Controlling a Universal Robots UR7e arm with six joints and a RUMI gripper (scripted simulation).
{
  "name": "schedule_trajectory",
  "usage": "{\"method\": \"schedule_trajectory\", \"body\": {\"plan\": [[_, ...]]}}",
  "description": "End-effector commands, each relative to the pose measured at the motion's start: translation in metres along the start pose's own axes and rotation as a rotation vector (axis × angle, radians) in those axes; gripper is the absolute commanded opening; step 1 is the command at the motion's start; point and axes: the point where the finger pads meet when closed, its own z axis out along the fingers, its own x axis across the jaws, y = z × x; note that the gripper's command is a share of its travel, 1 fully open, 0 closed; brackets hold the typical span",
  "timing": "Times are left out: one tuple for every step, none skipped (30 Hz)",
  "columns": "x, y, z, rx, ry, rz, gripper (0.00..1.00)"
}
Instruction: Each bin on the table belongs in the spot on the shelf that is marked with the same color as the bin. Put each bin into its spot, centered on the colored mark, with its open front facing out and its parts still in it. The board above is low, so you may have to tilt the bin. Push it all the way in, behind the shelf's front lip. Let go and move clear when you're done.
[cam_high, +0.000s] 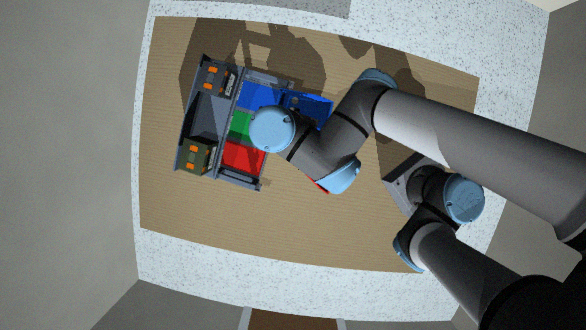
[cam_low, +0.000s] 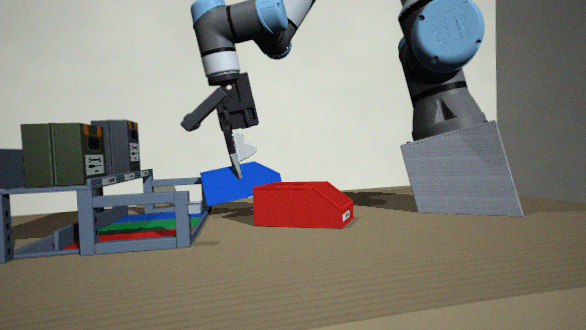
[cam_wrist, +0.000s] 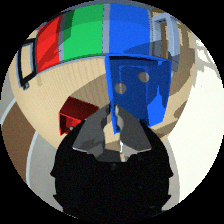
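My gripper (cam_low: 239, 175) (cam_wrist: 112, 104) is shut on a side wall of the blue bin (cam_low: 235, 185) (cam_wrist: 135, 102) (cam_high: 320, 110). The bin hangs tilted above the table, its shelf-side end lower and close to the shelf's front edge near the blue mark (cam_high: 257, 94) (cam_wrist: 129, 30). Two round grey parts show inside it in the wrist view. The red bin (cam_low: 290, 207) (cam_wrist: 80, 106) stands on the table, mostly hidden under the arm in the top view. The shelf (cam_low: 86, 225) also shows the green mark (cam_high: 240, 124) (cam_wrist: 82, 35) and red mark (cam_high: 242, 157) (cam_wrist: 47, 45), with no bins on them.
A green-grey box (cam_high: 192, 157) (cam_low: 55, 155) and a dark grey box (cam_high: 212, 77) (cam_low: 114, 145) stand on the shelf's upper board. Side rails and a front post (cam_low: 182, 220) bound the lower level. The arm's base block (cam_low: 460, 175) stands right of the red bin.
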Motion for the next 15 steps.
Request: {"method": "schedule_trajectory", "body": {"plan": [[0.0,-0.004,-0.001,0.001,0.0,0.0,0.0],[0.0,-0.005,-0.001,0.001,0.0,0.0,0.0],[0.0,-0.005,-0.001,0.001,0.0,0.0,0.0],[0.0,-0.007,-0.001,0.001,0.0,0.0,0.0],[0.0,-0.008,-0.002,0.001,0.0,0.0,0.0],[0.0,-0.009,-0.002,0.001,0.0,0.0,0.0],[0.0,-0.01,-0.002,0.001,0.0,0.0,0.0],[0.0,-0.011,-0.002,0.001,0.0,0.0,0.0],[0.0,-0.012,-0.002,0.001,0.0,0.0,0.0],[0.0,-0.013,-0.003,0.001,0.0,0.0,0.0],[0.0,-0.014,-0.003,0.001,0.0,0.0,0.0],[0.0,-0.015,-0.003,0.001,0.0,0.0,0.0],[0.0,-0.016,-0.003,0.001,0.0,0.0,0.0],[0.0,-0.018,-0.003,0.001,0.0,0.0,0.0],[0.0,-0.019,-0.004,0.001,0.0,0.0,0.0]]}}
